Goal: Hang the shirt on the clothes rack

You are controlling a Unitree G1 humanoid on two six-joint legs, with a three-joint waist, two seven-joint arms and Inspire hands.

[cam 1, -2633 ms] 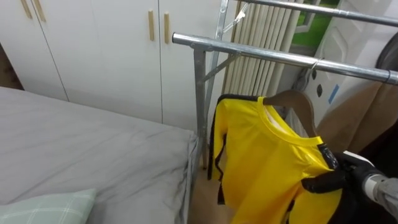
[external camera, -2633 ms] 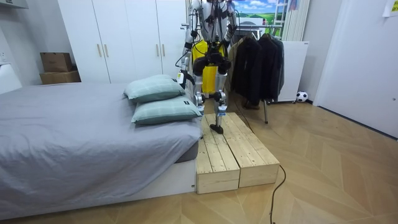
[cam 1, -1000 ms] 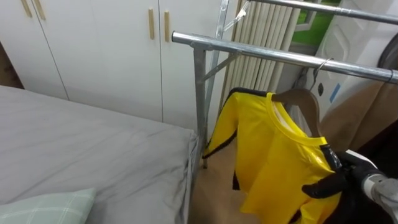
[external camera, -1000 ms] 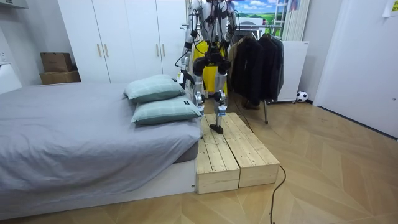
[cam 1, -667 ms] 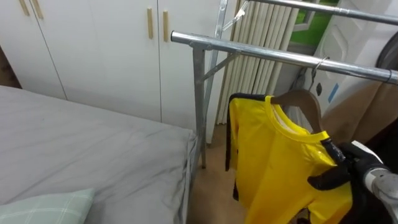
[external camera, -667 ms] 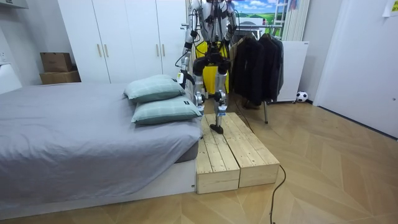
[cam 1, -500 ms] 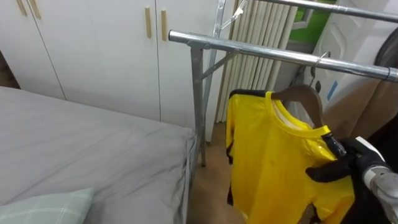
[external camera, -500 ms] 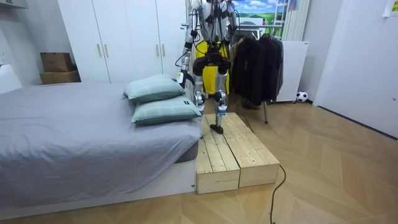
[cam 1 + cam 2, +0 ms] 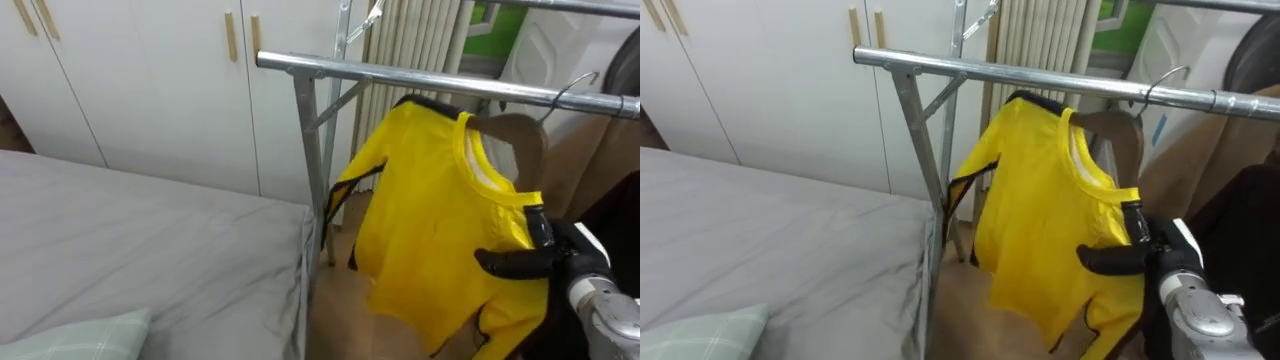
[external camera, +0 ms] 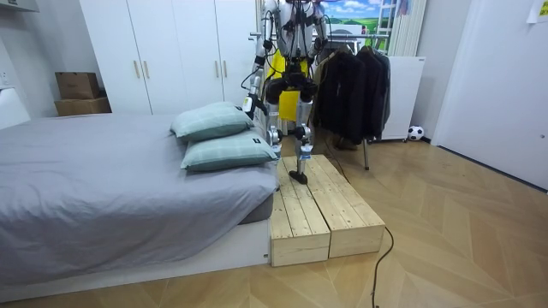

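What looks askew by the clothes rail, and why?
The shirt on its hanger sits tilted under the rail. Its body slants toward the post instead of hanging straight down, because the right hand grips its shoulder edge and holds it out to one side.

The shirt (image 9: 440, 230), centre right, is bright yellow with black trim along the shoulders and sleeves. The hanger (image 9: 517, 135) is brown wood. The rail (image 9: 400, 75) is bare silver-grey metal. The right hand (image 9: 520, 263), lower right, has black fingers and a silver-grey wrist. The wardrobe doors (image 9: 130, 90), upper left, are white with pale wooden handles. The bedsheet (image 9: 130, 240) is plain grey. The pillow (image 9: 90, 335), lower left, is pale green with a faint check.
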